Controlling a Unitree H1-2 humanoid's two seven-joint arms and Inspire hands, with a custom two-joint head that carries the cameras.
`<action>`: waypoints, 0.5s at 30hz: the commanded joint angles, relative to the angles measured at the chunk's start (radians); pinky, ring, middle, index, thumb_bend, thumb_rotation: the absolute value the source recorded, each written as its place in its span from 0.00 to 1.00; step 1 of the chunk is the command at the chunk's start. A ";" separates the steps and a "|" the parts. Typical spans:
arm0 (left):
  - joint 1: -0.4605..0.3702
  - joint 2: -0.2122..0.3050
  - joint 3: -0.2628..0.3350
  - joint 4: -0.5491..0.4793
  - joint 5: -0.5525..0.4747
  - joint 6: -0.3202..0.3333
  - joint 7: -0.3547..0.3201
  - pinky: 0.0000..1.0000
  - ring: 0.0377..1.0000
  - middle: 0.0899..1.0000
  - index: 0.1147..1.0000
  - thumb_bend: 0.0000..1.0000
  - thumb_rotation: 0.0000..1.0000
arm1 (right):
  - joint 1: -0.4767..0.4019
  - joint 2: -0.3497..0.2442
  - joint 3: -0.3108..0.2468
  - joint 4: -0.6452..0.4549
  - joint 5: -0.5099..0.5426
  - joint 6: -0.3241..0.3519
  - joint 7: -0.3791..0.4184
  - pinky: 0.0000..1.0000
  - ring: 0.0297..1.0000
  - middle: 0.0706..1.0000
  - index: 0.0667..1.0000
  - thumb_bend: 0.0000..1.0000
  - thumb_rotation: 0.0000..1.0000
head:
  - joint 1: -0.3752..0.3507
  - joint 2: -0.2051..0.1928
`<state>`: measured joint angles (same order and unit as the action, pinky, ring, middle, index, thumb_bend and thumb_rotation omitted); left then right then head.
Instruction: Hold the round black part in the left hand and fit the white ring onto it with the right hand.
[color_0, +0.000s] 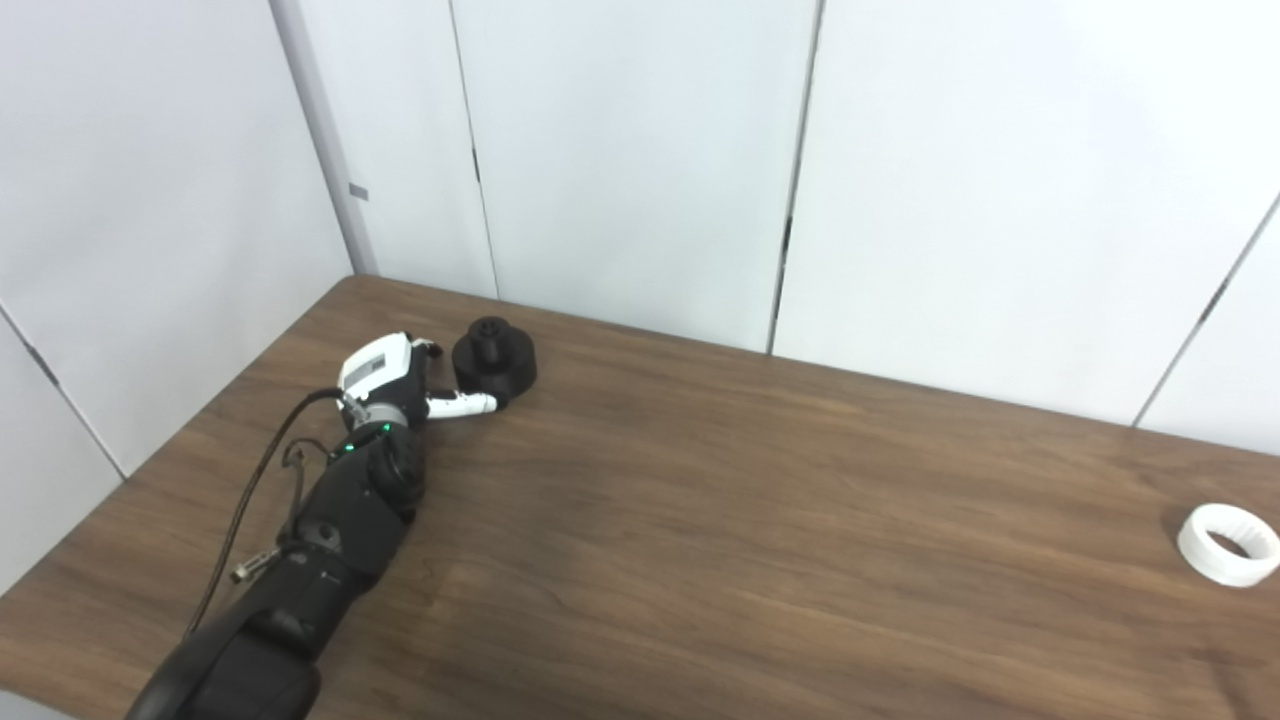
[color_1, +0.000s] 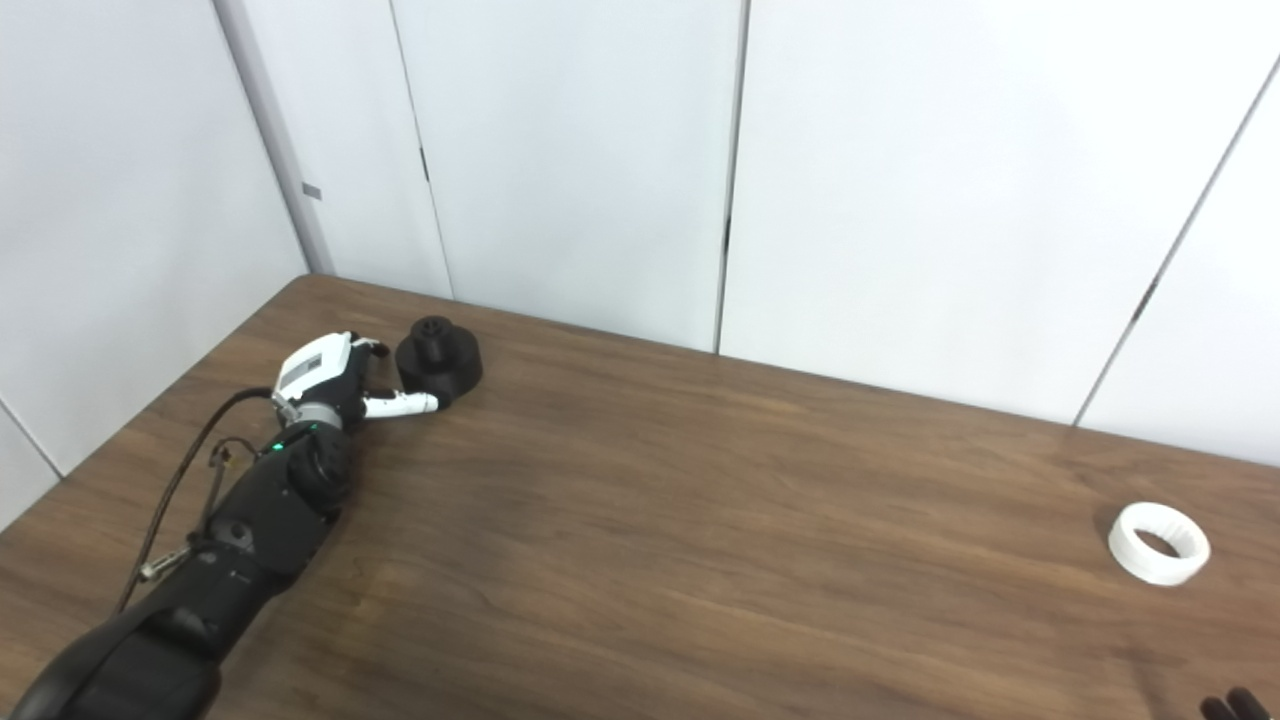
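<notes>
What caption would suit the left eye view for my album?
The robot's left hand reaches the round black part on the wooden table, while the white ring lies far to the right.

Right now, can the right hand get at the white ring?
Probably yes. The white ring lies alone on the table, nothing around it, and the right hand shows just at the bottom edge below it.

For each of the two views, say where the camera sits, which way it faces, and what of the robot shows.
Left eye view: head camera, looking down at the table; left hand beside the black part.
Right eye view: set slightly rightward; right hand's fingertips at the bottom edge.
Both share the white ring.
</notes>
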<state>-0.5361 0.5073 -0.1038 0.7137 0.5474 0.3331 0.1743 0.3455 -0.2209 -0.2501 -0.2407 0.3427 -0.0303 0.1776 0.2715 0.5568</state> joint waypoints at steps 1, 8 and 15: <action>-0.060 0.015 -0.005 -0.004 0.000 -0.027 0.023 1.00 1.00 1.00 0.83 1.00 0.56 | -0.012 -0.009 -0.005 -0.021 0.001 -0.025 0.001 1.00 1.00 0.93 0.92 0.71 0.95 | -0.002 -0.004; -0.088 0.009 -0.020 0.046 -0.021 -0.056 0.023 1.00 1.00 1.00 0.86 1.00 0.55 | -0.007 -0.004 0.000 -0.008 -0.019 -0.056 0.006 1.00 1.00 0.93 0.92 0.69 0.97 | -0.014 -0.011; -0.118 -0.008 -0.026 0.100 -0.047 -0.091 0.039 1.00 1.00 1.00 0.86 1.00 0.54 | -0.008 0.001 0.007 -0.007 -0.031 -0.065 0.001 1.00 1.00 0.92 0.90 0.71 0.94 | -0.020 -0.019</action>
<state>-0.5921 0.4929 -0.1276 0.8147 0.5061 0.2656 0.1961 0.3468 -0.2164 -0.2427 -0.2264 0.3108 -0.0687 0.1774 0.2516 0.5384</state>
